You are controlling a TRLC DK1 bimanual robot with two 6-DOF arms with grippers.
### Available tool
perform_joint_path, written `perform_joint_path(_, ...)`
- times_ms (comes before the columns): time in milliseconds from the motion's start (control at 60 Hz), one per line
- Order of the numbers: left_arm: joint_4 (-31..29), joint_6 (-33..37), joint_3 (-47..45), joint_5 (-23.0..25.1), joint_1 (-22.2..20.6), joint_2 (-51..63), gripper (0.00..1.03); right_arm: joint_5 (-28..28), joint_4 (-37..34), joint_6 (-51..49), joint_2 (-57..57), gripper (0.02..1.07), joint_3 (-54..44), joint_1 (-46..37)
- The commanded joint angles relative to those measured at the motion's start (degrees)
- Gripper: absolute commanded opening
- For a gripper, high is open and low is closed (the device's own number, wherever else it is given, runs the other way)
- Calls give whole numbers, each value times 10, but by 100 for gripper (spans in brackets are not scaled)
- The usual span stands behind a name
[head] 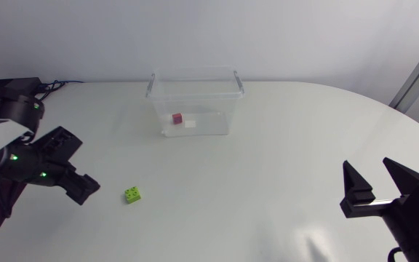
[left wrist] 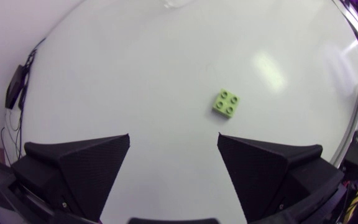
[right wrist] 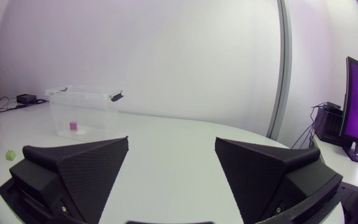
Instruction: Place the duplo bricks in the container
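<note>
A lime green duplo brick (head: 132,194) lies on the white table, a short way to the right of my left gripper (head: 78,187). In the left wrist view the green brick (left wrist: 226,103) sits ahead of the open left gripper (left wrist: 174,149), nearer one fingertip, with nothing between the fingers. A clear plastic container (head: 194,100) stands at the back of the table with a pink brick (head: 177,118) and a white brick (head: 191,124) inside. My right gripper (head: 375,177) is open near the right front edge; its view shows the container (right wrist: 82,113) and the green brick (right wrist: 9,155) far off.
Black cables and a box (head: 17,87) lie at the table's back left corner, behind my left arm. The container has grey handles on its rim (head: 238,82).
</note>
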Motion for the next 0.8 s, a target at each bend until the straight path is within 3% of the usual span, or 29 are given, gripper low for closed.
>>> perform_joint_path(0, -29, 50, 13, 0, -19, 51, 99, 0, 5, 13, -4, 103, -12, -4)
perform_joint_path(300, -3, 101, 3, 12, -67, 59, 99, 0, 5, 13, -3, 103, -12, -4)
perform_joint_path(783, 13, 123, 39, 48, -115, 144, 99, 0, 4, 13, -4, 103, -12, -4)
